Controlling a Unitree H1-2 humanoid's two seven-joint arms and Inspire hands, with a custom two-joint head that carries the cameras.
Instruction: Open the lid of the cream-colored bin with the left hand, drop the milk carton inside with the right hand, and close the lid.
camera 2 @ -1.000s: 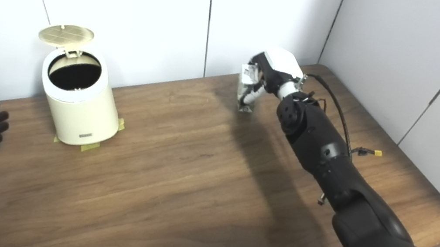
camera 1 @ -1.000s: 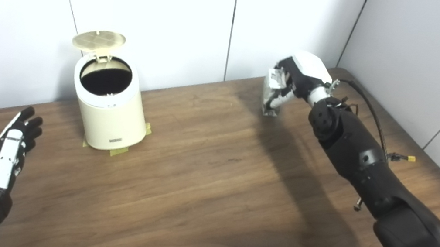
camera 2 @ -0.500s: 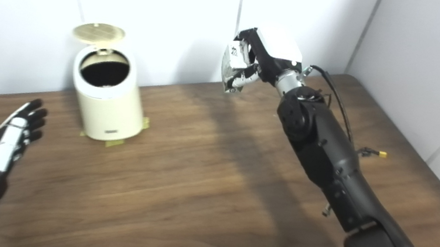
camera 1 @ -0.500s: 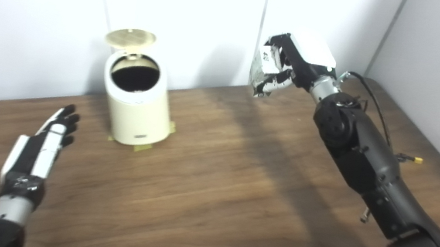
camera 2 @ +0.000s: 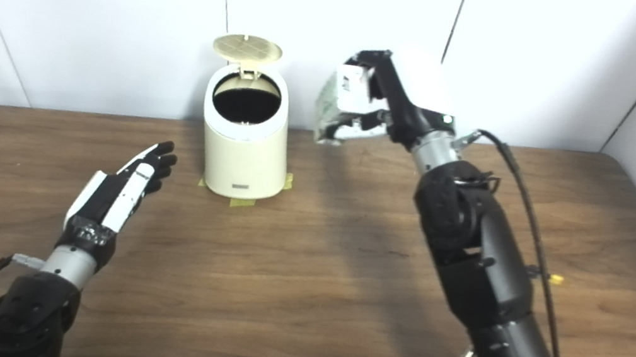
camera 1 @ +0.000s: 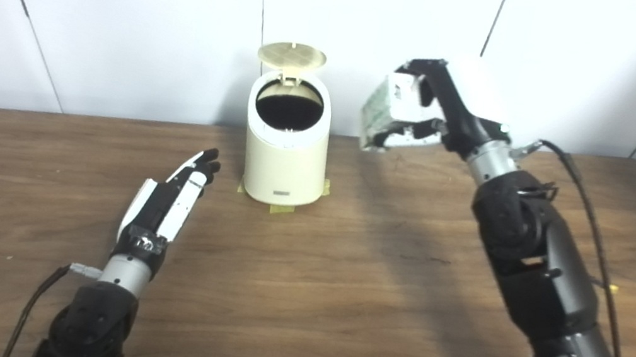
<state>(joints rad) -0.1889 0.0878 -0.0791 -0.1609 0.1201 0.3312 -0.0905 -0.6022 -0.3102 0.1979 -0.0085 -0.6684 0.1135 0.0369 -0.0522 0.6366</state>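
The cream-colored bin stands near the back of the wooden table, on strips of tape. Its round lid is tipped up on its hinge and the dark inside shows. My right hand is raised above the table to the right of the bin, shut on the milk carton, which hangs at about the height of the bin's rim. My left hand rests low over the table in front and to the left of the bin, open, fingers stretched toward it, holding nothing.
White wall panels close the table off at the back and at the right. A black cable trails along my right forearm. The wooden tabletop stretches between my arms.
The camera has swung, shifting the whole picture. My right hand has lifted the milk carton off the table and brought it nearer the bin. The left hand stays open.
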